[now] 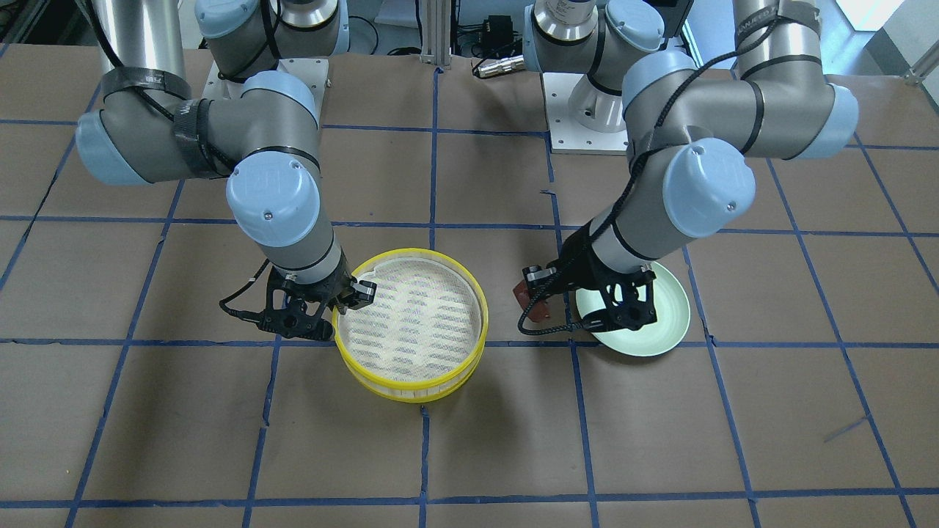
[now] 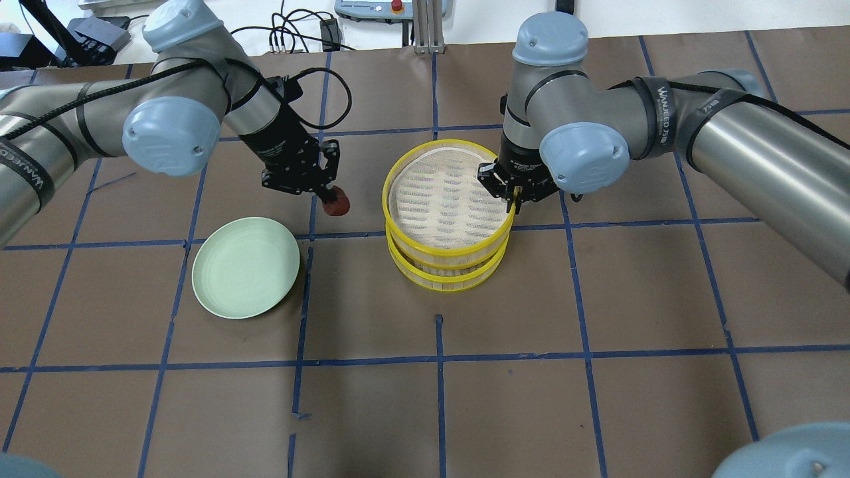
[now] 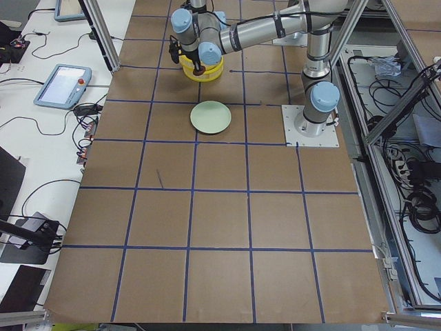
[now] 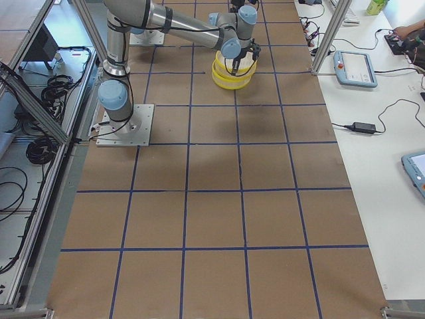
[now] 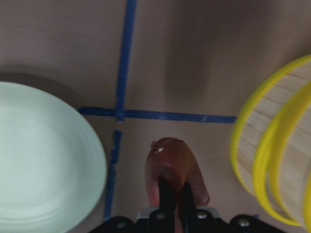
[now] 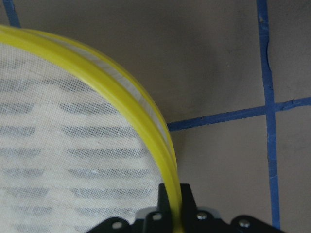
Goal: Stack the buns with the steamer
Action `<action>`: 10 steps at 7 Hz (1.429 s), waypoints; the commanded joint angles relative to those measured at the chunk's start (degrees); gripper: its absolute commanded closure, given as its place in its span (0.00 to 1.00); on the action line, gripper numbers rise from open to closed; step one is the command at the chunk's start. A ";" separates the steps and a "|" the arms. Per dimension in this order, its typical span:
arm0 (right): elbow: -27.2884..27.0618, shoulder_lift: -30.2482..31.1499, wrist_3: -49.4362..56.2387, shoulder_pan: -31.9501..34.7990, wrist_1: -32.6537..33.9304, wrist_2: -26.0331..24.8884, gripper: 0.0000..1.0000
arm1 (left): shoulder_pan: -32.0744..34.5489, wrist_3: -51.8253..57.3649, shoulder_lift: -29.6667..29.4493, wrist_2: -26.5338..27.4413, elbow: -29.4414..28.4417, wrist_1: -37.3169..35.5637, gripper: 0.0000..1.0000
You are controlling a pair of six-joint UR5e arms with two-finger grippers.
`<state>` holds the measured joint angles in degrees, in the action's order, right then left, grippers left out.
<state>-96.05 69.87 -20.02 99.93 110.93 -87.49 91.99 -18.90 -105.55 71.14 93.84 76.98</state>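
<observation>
Red-brown bun pinched tight in left gripper, held above table between plate and steamer. Only left wrist view shows pinch close. Right wrist view shows right gripper clamped on steamer rim. Count: one bun visible, two stacked trays, one plate.

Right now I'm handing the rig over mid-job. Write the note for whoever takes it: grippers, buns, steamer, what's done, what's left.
Left gripper: shut on the reddish-brown bun, held between the plate and the steamer.
Right gripper: shut on the rim of the upper steamer tier, which sits slightly offset over the lower tier.
White bun: in no view; it may be under the upper tier, cannot tell.
Done: reddish-brown bun is in hand and no bun shows on the plate.
Left: probably set this bun in the upper tier, square the tiers, release both.
</observation>
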 commanded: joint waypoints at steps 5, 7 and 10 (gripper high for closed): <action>-1.50 0.00 -0.28 0.79 -0.01 -0.13 0.93 | 3.81 -18.63 0.08 -12.43 -1.47 -1.04 0.72; -1.77 0.00 -0.20 0.61 0.08 -0.40 0.93 | 3.81 -18.71 0.08 -12.34 -1.29 -1.13 0.00; -2.03 0.00 -0.37 0.61 0.78 -0.14 0.05 | 3.81 -18.19 1.21 -11.38 -2.85 -1.21 0.00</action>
<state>-97.97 69.83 -20.25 100.55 111.53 -87.75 95.80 -37.49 -105.15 59.24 92.11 75.83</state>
